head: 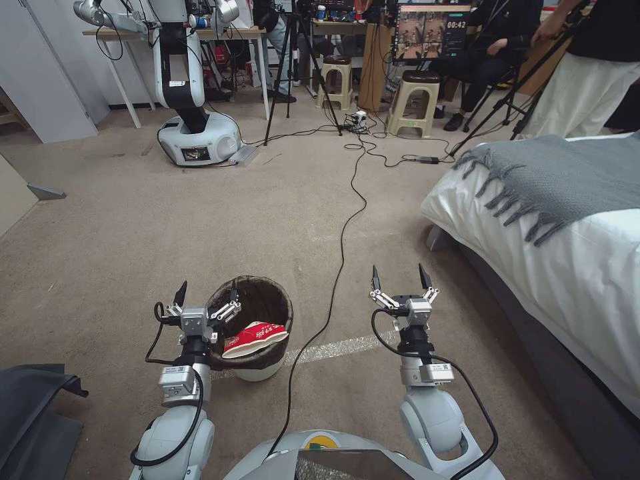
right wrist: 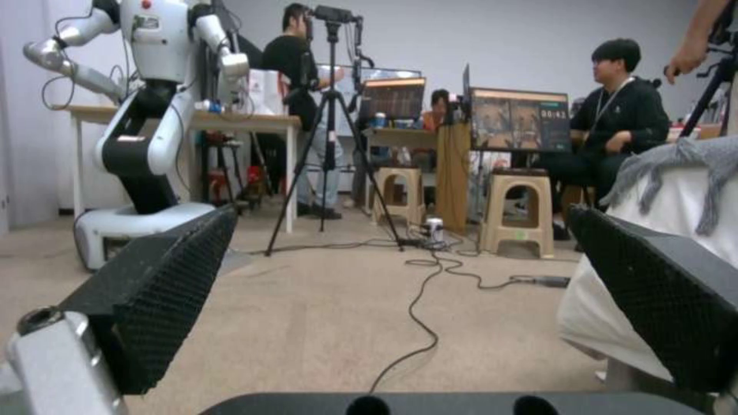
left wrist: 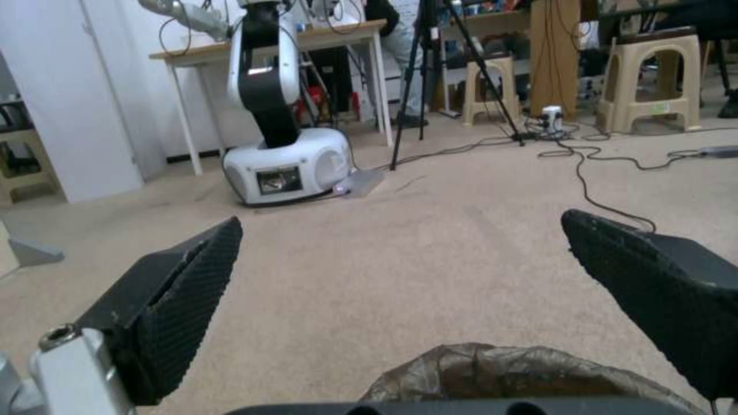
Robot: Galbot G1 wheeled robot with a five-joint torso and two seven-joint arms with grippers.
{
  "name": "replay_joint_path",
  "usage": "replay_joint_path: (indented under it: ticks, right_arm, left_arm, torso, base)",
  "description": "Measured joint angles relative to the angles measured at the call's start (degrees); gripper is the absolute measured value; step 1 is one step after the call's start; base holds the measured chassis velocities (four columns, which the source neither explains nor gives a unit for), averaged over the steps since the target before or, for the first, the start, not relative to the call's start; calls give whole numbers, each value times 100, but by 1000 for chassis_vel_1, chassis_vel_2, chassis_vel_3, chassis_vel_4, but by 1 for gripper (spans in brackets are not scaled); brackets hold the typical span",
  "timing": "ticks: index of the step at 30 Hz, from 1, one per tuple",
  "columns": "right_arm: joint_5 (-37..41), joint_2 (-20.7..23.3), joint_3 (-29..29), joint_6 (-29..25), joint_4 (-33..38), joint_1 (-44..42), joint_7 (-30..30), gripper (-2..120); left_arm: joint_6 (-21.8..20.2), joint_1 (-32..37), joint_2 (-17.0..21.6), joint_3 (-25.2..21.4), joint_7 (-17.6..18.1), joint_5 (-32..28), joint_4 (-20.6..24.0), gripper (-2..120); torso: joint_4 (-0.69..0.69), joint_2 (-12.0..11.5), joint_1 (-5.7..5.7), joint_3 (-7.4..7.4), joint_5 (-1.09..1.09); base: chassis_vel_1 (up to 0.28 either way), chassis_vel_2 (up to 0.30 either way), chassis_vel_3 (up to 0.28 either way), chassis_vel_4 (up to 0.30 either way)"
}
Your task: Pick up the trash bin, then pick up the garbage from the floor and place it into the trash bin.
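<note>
The left gripper [head: 207,293] hangs with fingers spread at the left rim of the trash bin [head: 257,363] — gripping nothing, the bin standing on the floor [head: 133,233]. A red-and-white wrapper [head: 255,337] already lies inside, just beside that gripper. The right gripper [head: 401,278], also spread and empty, hovers well apart — no other litter in sight.

White digits "00:42" on the dark monitor [head: 432,30] at the room's far side, other labels and wrapper print too small to read
</note>
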State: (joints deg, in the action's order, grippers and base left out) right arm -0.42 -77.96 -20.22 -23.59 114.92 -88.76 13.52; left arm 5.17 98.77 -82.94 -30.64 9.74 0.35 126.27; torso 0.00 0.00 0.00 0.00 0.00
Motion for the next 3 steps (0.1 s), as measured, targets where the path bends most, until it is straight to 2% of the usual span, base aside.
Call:
replay_joint_path:
  ticks: [3]
  right_arm:
    - [1, 0, 0, -1, 0, 0, -1, 100]
  left_arm:
    - [-3, -1, 0, 0, 1, -3, 2, 100]
  torso:
    - [0, 0, 0, 0, 0]
  base:
    - [0, 0, 0, 0]
